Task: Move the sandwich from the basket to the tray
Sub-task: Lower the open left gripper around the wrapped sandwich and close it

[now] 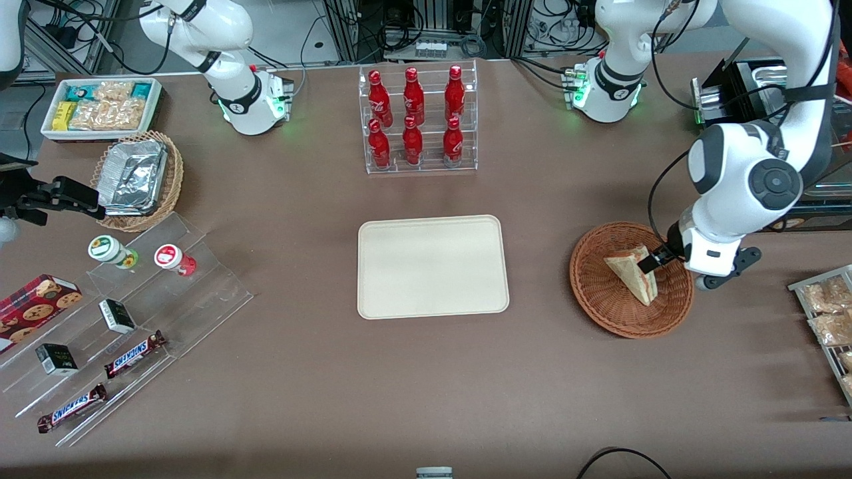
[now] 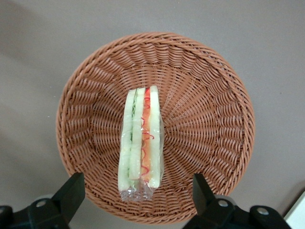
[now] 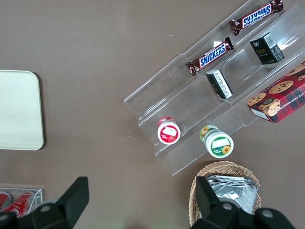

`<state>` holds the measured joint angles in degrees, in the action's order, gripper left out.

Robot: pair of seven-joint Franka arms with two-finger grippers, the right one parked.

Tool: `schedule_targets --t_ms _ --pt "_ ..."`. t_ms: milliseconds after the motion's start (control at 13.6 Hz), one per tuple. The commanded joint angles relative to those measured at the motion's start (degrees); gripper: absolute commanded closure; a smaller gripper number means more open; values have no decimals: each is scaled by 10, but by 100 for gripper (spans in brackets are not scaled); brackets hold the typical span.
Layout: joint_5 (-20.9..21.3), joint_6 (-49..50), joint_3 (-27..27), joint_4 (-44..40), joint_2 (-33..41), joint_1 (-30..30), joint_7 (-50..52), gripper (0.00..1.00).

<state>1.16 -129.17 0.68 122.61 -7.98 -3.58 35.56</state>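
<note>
The sandwich (image 1: 632, 273) is a clear-wrapped wedge of pale bread standing on edge in the round reddish-brown wicker basket (image 1: 599, 303). Its green and pink-red filling layers face up in the left wrist view, sandwich (image 2: 142, 143), basket (image 2: 209, 95). My gripper (image 1: 655, 261) hangs over the basket at the side toward the working arm's end of the table. It is open (image 2: 137, 182), with its black fingers (image 2: 72, 190) spread wide to either side of the sandwich's wrapped end and nothing held. The cream tray (image 1: 432, 229) lies flat mid-table, beside the basket toward the parked arm's end.
A clear rack of red bottles (image 1: 418, 120) stands farther from the front camera than the tray. A wire rack of snack packs (image 1: 825, 313) sits at the working arm's table edge. Acrylic steps with candy bars (image 1: 133, 352) and a foil-filled basket (image 1: 136, 176) lie toward the parked arm's end.
</note>
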Motion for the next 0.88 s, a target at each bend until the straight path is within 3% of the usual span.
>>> schedule_targets --t_ms 0,810 --pt "3 -42 0 30 -2 -9 16 0" --pt "6 -93 -1 37 -52 -15 15 0"
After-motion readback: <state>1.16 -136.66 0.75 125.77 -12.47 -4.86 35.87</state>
